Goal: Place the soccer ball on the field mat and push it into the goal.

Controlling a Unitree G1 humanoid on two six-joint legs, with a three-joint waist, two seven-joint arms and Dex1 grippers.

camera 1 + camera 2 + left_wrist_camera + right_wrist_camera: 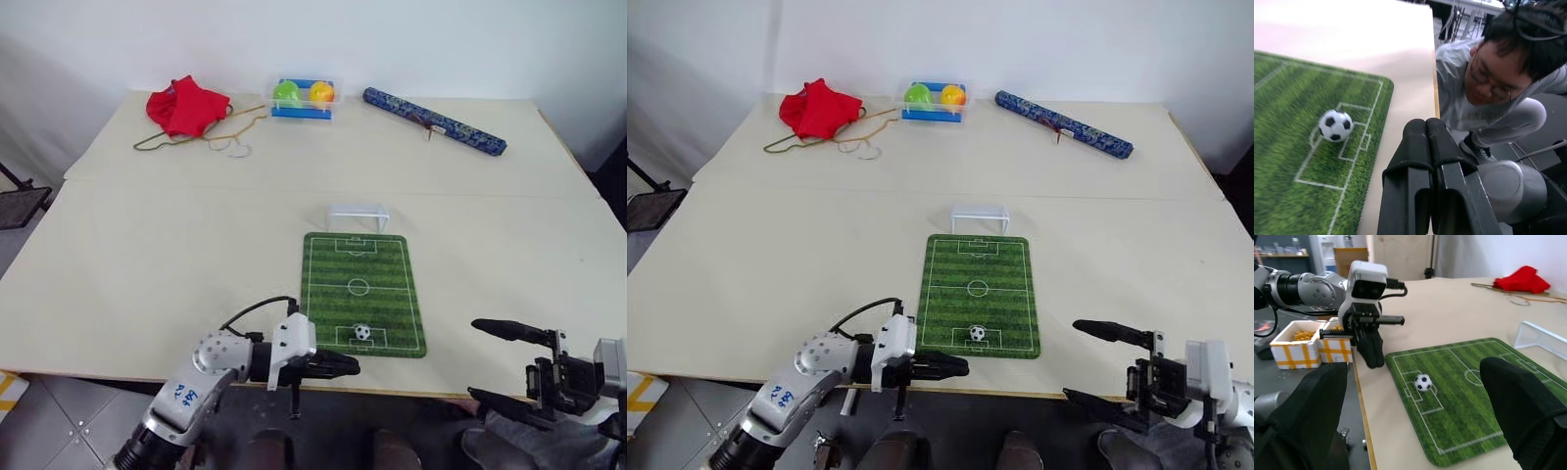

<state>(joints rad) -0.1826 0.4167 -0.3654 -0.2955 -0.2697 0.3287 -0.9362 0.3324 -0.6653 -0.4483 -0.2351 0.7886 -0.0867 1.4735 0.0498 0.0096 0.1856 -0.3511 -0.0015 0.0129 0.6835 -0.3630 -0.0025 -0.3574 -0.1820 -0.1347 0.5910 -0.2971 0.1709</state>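
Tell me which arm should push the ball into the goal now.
Left, probably. The left gripper is shut, just off the field mat's near edge beside the soccer ball; the goal lies straight beyond. The right gripper stands open, farther off.

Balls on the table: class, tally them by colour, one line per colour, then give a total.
White and black: 1, the soccer ball on the field mat
Green: 1, the green ball in the clear box
Orange: 1, the orange ball beside it
Total: 3
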